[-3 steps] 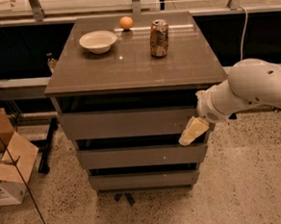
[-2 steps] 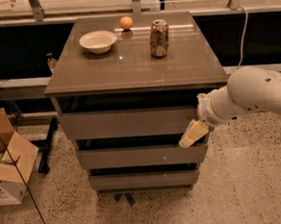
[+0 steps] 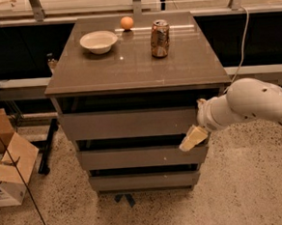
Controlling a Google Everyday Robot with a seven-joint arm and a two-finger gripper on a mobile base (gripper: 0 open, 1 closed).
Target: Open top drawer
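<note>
The top drawer [image 3: 129, 124] is the widest grey-brown front, just under the cabinet's tabletop [image 3: 138, 66]. A dark gap shows above it. My gripper [image 3: 193, 138] comes in from the right on a white arm [image 3: 249, 108]. Its yellowish tip sits at the right end of the top drawer's lower edge, over the gap above the middle drawer [image 3: 141, 157]. The smallest drawer front [image 3: 146, 181] is at the bottom.
On the tabletop stand a white bowl [image 3: 99, 41], an orange ball [image 3: 127, 22] and a drink can [image 3: 159, 32]. Cardboard boxes [image 3: 9, 162] and a black stand leg [image 3: 46, 145] lie on the speckled floor to the left. A railing runs behind.
The white arm has shifted slightly and the gripper's tip sits a touch lower at the drawer's right end. The drawer fronts have not moved.
</note>
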